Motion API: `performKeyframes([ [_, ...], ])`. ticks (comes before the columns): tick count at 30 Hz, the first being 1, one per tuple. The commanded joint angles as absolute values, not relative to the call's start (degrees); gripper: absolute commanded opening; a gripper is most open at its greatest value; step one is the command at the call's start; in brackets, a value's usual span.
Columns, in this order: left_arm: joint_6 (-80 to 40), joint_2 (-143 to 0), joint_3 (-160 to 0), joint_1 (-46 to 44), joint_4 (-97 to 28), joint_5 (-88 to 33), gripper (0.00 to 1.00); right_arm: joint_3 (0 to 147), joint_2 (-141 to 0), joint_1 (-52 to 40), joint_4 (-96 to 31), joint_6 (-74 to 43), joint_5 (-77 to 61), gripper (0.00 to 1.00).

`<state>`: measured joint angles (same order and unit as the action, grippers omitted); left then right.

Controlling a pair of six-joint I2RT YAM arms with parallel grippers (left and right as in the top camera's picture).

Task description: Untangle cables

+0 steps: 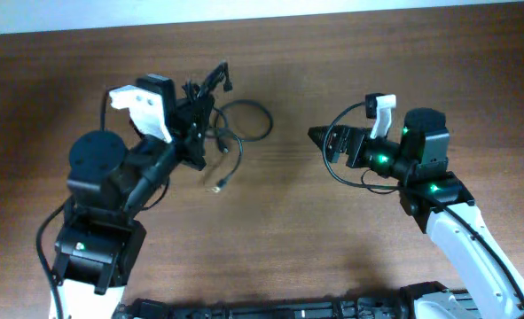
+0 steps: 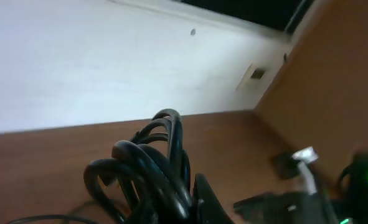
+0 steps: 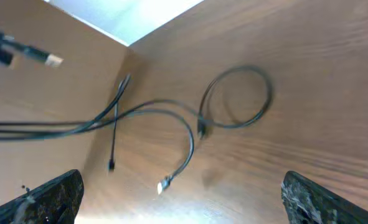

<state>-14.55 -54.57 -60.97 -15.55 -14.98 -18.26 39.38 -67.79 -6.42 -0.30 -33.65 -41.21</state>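
My left gripper [image 1: 204, 102] is shut on a bundle of black cables [image 1: 210, 89], held up off the wooden table; the looped cords fill the left wrist view [image 2: 152, 168]. From the bundle one cable runs down into a loose loop [image 1: 244, 120] on the table, and another ends in a silver plug [image 1: 217, 186]. In the right wrist view the loop [image 3: 236, 96] and the silver plug [image 3: 164, 185] lie on the table ahead of me. My right gripper [image 1: 319, 137] is open and empty, right of the loop, its fingertips wide apart [image 3: 182, 196].
The brown wooden table [image 1: 270, 230] spreads around both arms. A pale wall [image 2: 109, 68] rises behind the table's far edge. The right arm's own black wire [image 1: 346, 177] loops beside its gripper.
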Motion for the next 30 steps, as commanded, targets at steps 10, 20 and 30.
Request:
performKeyframes([
  [10, 32.8, -64.36, -62.02, -15.27, -15.99, -57.56, 0.0, 63.0, -64.47, -6.37, -39.44, -24.18, -34.2, 0.98],
  [20, 55.55, -72.82, -62.02, -21.67, -15.99, -64.29, 0.0, 70.74, -61.98, -6.37, -49.08, -24.21, -55.99, 0.98],
  [30, 65.76, -75.42, -62.02, -30.28, -15.92, -48.62, 0.0, 70.74, -61.98, -6.37, -48.64, -24.23, -65.12, 0.99],
])
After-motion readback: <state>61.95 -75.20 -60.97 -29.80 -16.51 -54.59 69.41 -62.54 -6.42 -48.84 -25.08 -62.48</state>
